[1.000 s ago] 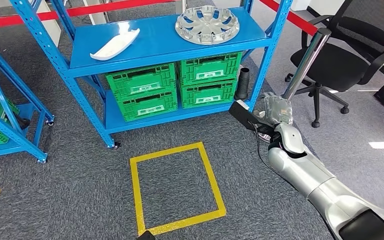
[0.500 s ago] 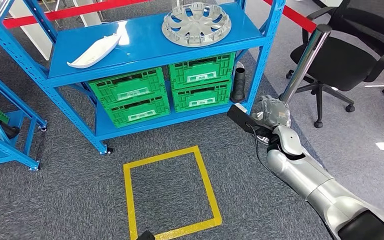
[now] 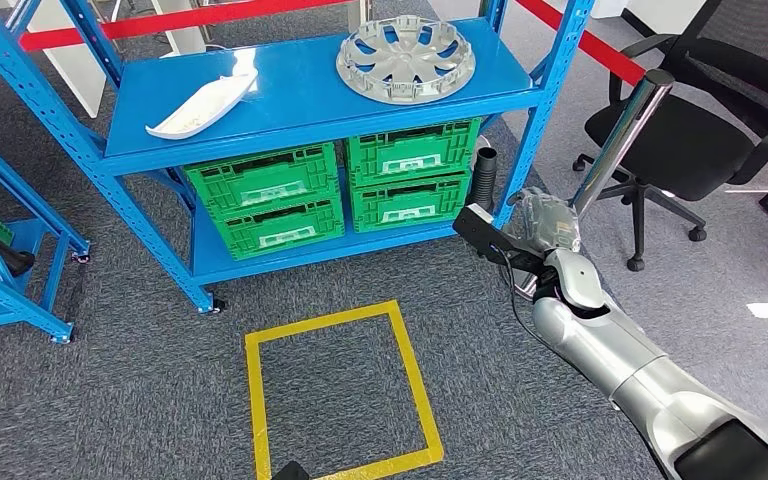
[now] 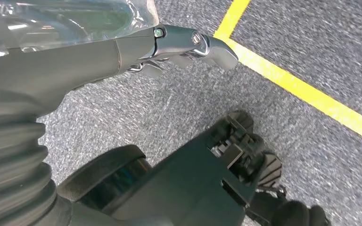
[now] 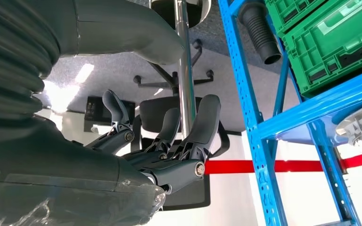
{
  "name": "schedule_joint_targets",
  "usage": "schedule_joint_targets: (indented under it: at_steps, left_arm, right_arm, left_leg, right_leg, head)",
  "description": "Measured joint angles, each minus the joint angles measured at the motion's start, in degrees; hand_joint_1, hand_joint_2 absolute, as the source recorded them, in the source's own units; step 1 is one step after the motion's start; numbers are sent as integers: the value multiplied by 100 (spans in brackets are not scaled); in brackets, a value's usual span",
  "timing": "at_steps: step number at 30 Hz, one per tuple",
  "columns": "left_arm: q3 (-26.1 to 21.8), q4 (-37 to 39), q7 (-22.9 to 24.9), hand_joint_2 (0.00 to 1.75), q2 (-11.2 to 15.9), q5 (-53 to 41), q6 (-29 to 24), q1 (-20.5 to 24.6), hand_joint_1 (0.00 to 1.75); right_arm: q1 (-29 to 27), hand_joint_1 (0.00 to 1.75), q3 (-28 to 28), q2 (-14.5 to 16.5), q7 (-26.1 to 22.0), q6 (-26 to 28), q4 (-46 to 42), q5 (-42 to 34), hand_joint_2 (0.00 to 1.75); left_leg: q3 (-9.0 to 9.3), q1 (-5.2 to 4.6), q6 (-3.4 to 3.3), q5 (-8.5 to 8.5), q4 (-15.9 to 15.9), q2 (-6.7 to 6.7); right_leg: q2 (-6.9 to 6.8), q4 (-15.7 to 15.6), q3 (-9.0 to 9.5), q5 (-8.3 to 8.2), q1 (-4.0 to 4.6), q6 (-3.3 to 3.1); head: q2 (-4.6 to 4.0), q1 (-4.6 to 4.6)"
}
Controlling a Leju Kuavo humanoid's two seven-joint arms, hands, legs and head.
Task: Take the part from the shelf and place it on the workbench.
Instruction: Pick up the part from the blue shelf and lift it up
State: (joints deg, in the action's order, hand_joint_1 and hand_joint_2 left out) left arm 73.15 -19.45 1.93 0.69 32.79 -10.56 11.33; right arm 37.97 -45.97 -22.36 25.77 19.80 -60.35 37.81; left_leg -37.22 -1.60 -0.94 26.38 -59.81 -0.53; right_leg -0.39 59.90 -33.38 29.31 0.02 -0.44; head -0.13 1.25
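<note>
1. Grey carpet (image 3: 140,400) covered the floor, with a yellow tape square (image 3: 335,390) marked on it at about 6 o'clock in the head view.
2. At 9 o'clock, the corner of a second blue rack (image 3: 10,270) stood at the edge of the frame.
3. At 11 o'clock, a white curved part (image 3: 203,104) lay on the top board of the blue shelf (image 3: 300,85).
4. At 12 o'clock, a silver wheel cover (image 3: 406,59) rested flat on the same board, well apart from the white part.
5. Below that board, four green crates (image 3: 265,180) sat stacked in two pairs on the lower level.
6. A black ribbed hose (image 3: 484,177) leaned just beside the shelf's right post.
7. Red tape (image 3: 585,42) ran behind the shelf toward 1 o'clock.
8. At 3 o'clock, the right hand (image 3: 543,222) hung near the shelf's right post; in the right wrist view the hand (image 5: 169,141) held nothing, its fingers (image 5: 206,122) apart and loosely bent.
9. A chrome pole (image 3: 620,145) rose just behind the right hand, and a black office chair (image 3: 705,130) stood at 2 o'clock.
10. In the left wrist view, the left hand (image 4: 184,44) hung over the carpet near a yellow line, its fingertips drawn together; it was released, not clenched.
</note>
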Motion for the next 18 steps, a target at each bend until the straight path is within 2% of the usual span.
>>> schedule_joint_targets:
  at_steps: [10, 16, 18]
  left_arm:
    - [-26, 0, 76, 175, -1, -94, -124, -2, 0]
    - [-79, -1, 98, 175, 1, -79, 1, -18, 0]
    - [-111, -2, 24, 175, 1, -66, 65, -21, 0]
  right_arm:
    - [-27, 175, 4, 0, 2, -24, -10, 0, 175]
    - [-62, 175, 26, 0, 2, -57, -40, 0, 175]
    - [-72, 87, 36, 0, 2, -62, -46, 0, 175]
  left_leg:
    - [10, 5, -3, 2, 0, -2]
    - [12, 14, -3, 2, 1, -2]
    - [12, 17, -3, 2, 1, -2]
  right_leg:
    - [-2, -11, 10, -3, 6, 11]
    - [-2, -10, 11, -4, 16, 9]
    - [-3, -10, 11, -3, 18, 8]
  head:
    - [0, -3]
    - [0, -3]
    - [0, -3]
